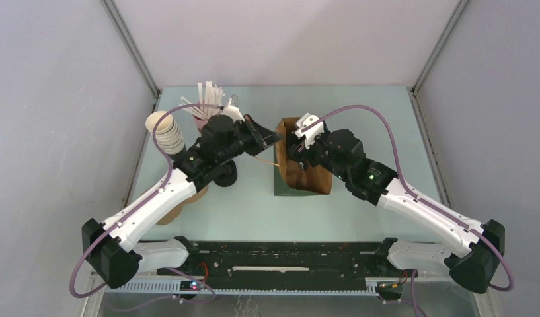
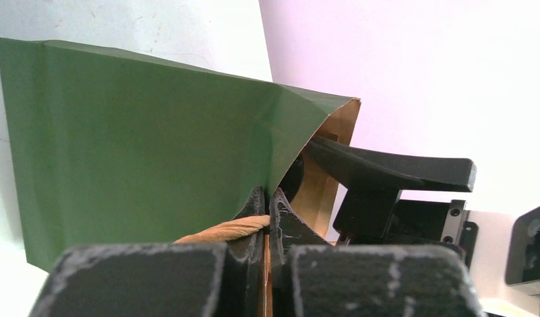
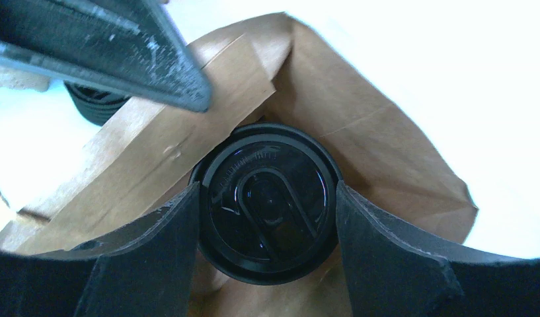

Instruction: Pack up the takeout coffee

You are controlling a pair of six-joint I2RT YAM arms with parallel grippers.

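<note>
Far left: stack of lidless cups (image 1: 164, 131), cream insides, leaning over at the table's (image 1: 359, 218) left edge. Just right of it, a holder of white straws (image 1: 211, 99) at the far side. Nearer, a squat stack of black lids (image 1: 225, 174) sits partly under the left arm.

Left gripper (image 2: 268, 198) reaches right to the bag's left rim. Jaws together, pinched on the green wall of the paper bag (image 2: 135, 145) at its top edge. The tan twisted handle (image 2: 221, 231) lies against the left finger; cannot tell whether it is caught in the pinch too.

Centre: the bag stands upright, mouth open, green outside, brown inside. From above, its left rim meets the left gripper's tip.

Takeout coffee (image 3: 267, 218): inside the bag, upright, black lid facing up, brown paper walls close around it on all sides. Only the lid shows; the cup body is hidden below it.

Right gripper (image 3: 267, 190) reaches left, nearly level, into the bag's mouth. Its fingers (image 3: 154, 251) stand wide, one on each side of the lid, both edges meeting the lid's rim with no gap visible: clamped on the coffee. In the overhead view this gripper sits over the far part of the bag opening, with the right arm running back to the near right corner.
</note>
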